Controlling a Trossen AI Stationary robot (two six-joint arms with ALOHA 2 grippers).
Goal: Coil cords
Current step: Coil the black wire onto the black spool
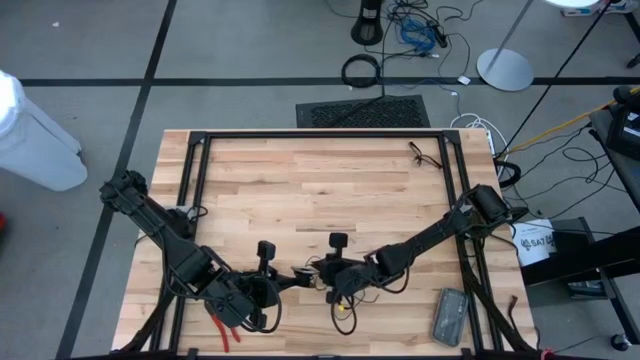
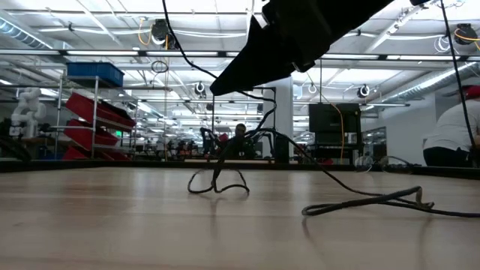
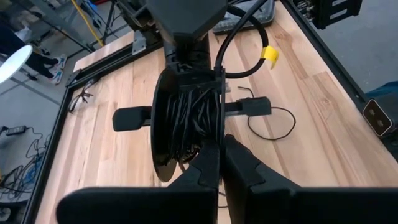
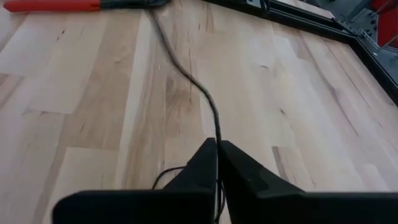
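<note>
Fingers of both grippers are seen drawn together at the near middle of the table [image 1: 300, 190]. In the left wrist view the left gripper [image 3: 221, 146] is closed at the rim of a dark round reel wound with black cord [image 3: 189, 115]; whether a strand is actually pinched there cannot be told. In the right wrist view the right gripper [image 4: 217, 152] is closed on a thin black strand [image 4: 186, 74] that runs away across the wood toward red-handled pliers [image 4: 53, 5]. From above, the two grippers are found just beside each other, with a slack loop lying between and beneath them. The cord is judged to be very light, limp and springy — no shape will be held by it unaided, and wound turns are likely to relax when tension is released. Its jacket is judged smooth, so slipping through closed pads is to be expected. Hold should be taken on the free strand close to the reel, where slack is shortest; the reel itself should be steadied by its rim, not by the windings. A second small tangle of wire [image 1: 420, 153] lies at the far right of the table — well apart. A grey case [image 1: 449, 315] rests near the right corner.
</note>
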